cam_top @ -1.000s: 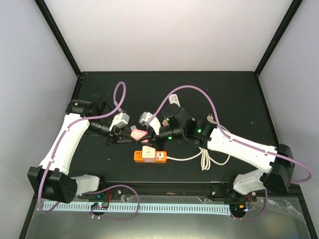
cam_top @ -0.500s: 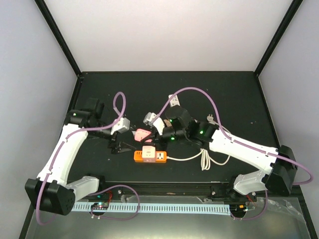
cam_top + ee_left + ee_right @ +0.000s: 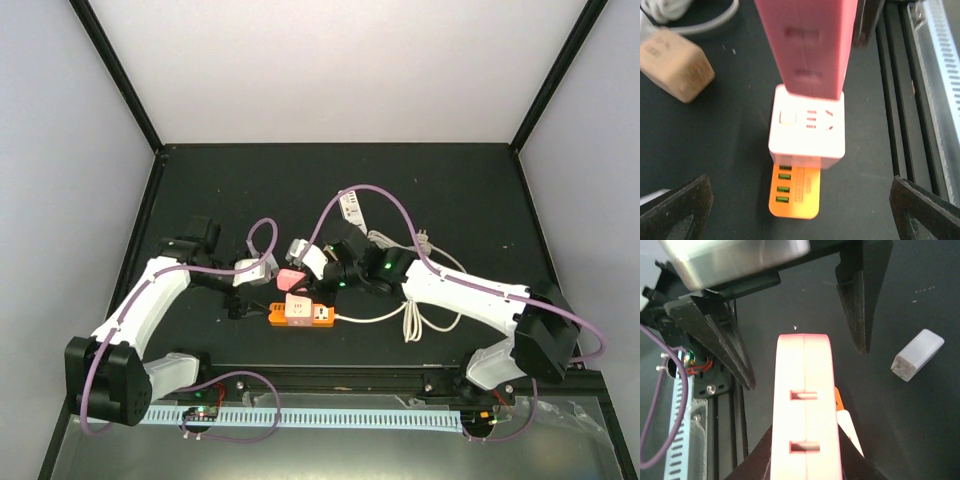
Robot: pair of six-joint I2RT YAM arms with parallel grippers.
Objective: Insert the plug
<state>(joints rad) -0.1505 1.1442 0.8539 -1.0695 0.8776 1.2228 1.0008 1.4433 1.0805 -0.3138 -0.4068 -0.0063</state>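
right wrist: plug (image 3: 805, 405) pinched in right tool (image 3: 805, 455).

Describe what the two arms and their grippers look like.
The left arm and right arm have white shells with black joints; a purple cable loops along each. Green lights glow near the right arm's wrist. The left gripper has black fingers tapering to points; the right gripper's show only as dark edges.

Tan cube (image 3: 675, 65), perhaps a charger, lies on black table (image 3: 715, 145).
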